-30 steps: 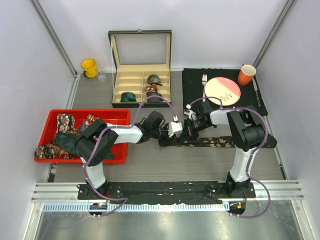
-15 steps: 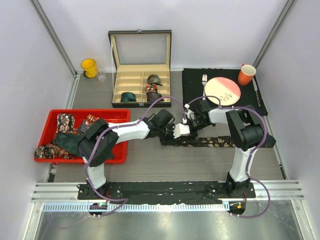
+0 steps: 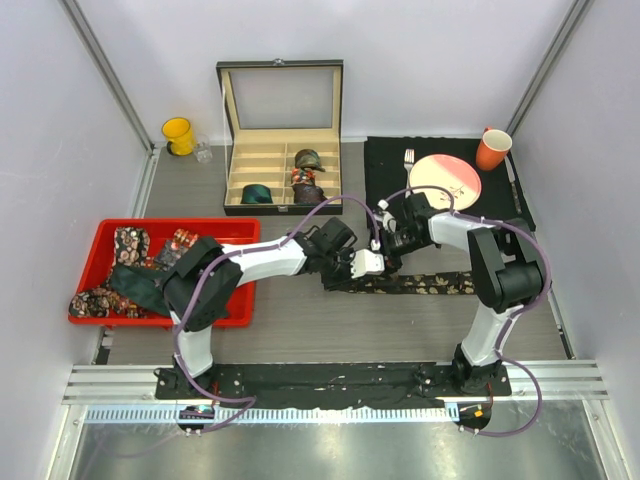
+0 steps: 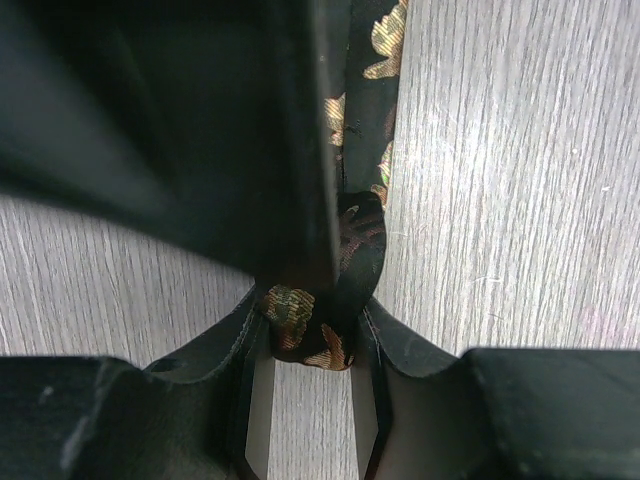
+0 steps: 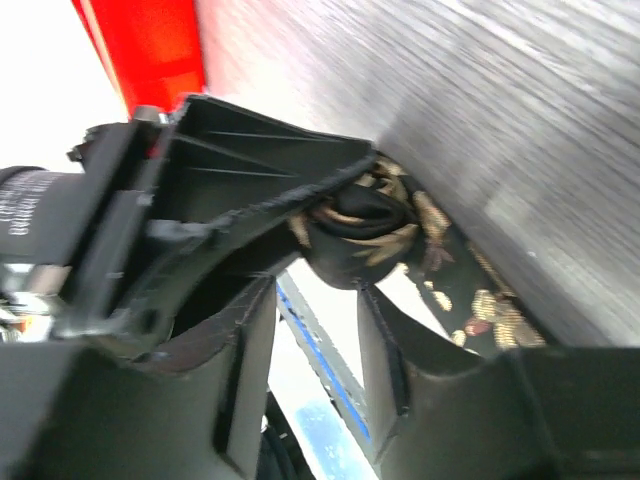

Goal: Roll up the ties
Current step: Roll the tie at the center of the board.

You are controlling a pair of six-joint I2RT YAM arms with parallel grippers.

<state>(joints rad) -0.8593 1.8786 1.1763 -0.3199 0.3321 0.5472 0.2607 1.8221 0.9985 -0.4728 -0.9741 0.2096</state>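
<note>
left gripper pinching the rolled end of a floral tie, right gripper spread apart just beside it

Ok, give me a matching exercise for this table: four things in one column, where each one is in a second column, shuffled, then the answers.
1 yellow mug
2 orange cup
3 pink plate
4 floral tie

A beside the fork on the black mat
B one end coiled in the left claw
C back right of the mat
D next to the clear glass

Pairs: 1-D, 2-C, 3-A, 4-B
</note>
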